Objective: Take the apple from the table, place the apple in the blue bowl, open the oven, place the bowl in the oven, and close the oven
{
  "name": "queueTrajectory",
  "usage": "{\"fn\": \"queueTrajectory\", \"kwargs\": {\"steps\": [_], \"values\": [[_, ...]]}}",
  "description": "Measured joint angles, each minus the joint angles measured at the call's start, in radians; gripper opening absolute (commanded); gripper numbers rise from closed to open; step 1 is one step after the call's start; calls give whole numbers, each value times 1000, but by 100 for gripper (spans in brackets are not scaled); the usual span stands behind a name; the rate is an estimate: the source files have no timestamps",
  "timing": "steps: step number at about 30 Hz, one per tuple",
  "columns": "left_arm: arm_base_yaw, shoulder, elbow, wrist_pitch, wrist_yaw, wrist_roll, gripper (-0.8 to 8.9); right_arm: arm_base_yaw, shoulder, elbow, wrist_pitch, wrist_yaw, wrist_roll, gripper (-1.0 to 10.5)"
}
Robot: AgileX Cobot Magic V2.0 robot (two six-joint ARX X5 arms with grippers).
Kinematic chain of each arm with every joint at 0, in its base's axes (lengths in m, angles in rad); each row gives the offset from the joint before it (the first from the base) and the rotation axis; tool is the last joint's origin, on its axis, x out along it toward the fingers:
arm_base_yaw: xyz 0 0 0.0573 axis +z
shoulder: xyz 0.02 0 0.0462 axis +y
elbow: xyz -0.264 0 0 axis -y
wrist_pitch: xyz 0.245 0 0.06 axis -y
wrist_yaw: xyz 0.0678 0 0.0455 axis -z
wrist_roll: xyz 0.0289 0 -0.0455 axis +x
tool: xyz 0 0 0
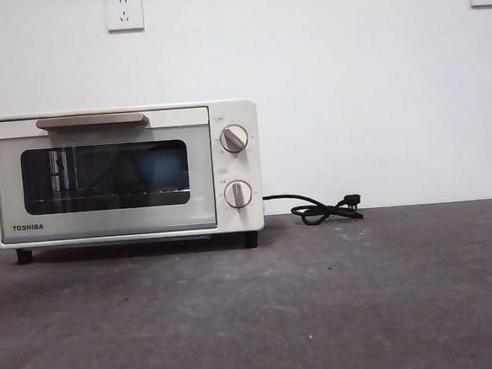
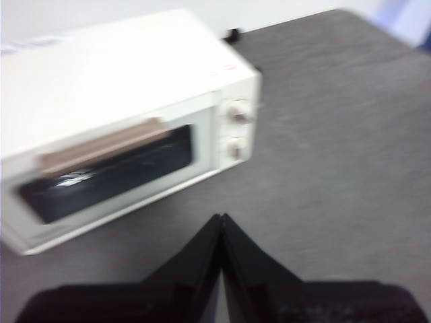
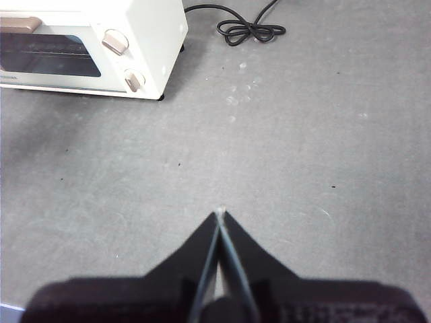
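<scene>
The cream-white Toshiba oven (image 1: 119, 175) stands at the back left of the dark grey table (image 1: 322, 306), its glass door shut and the tan handle (image 1: 91, 121) along the door's top. Through the glass a blue shape (image 1: 162, 167) shows inside; I cannot tell whether it is the bowl. The apple is out of view. My left gripper (image 2: 221, 219) hangs above the table in front of the oven (image 2: 128, 114), shut and empty. My right gripper (image 3: 220, 214) is also shut and empty, over bare table to the right of the oven (image 3: 94, 44).
The oven's black cord (image 1: 324, 209) lies coiled on the table to the right of the oven, near the white back wall; the right wrist view shows the cord (image 3: 246, 28) too. Two wall sockets (image 1: 124, 11) sit high on the wall.
</scene>
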Motion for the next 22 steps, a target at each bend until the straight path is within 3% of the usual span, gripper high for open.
{"fn": "queueTrajectory", "kwargs": {"steps": [3,8,15,22], "values": [[42,-5,-19,45,-52,75,-4,0,0,0,0,0,0,1],[143,-107,-198,278,-14,122,-4,0,0,0,0,0,0,1],[270,-430,-653,645,-24,103,-4,0,0,0,0,0,0,1],[335,-691,-964,651,-204,8,-4,0,0,0,0,0,0,1]]}}
